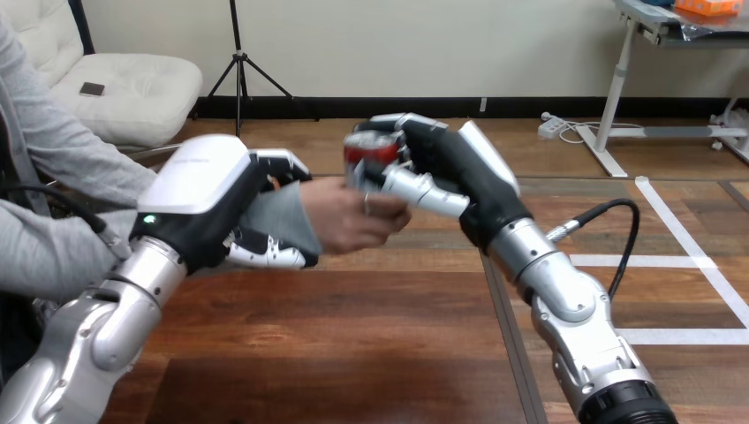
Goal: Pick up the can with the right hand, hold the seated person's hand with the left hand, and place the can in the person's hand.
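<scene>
As the right hand (450, 163) grips the can (362, 150), probably light and slick, mid-wall, the left hand (212, 190) clasps the person's wrist (287, 212).

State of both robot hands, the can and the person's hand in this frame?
left robot hand: shut round the person's wrist.
right robot hand: shut on the can.
can: gripped by the right robot hand, its lower part touching the person's hand.
person's hand: fingers curled at the can's base.

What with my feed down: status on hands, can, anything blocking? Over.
Left hand shut on person's wrist. Right hand shut on red can, right above person's hand; contact unclear. Nothing between them.
</scene>
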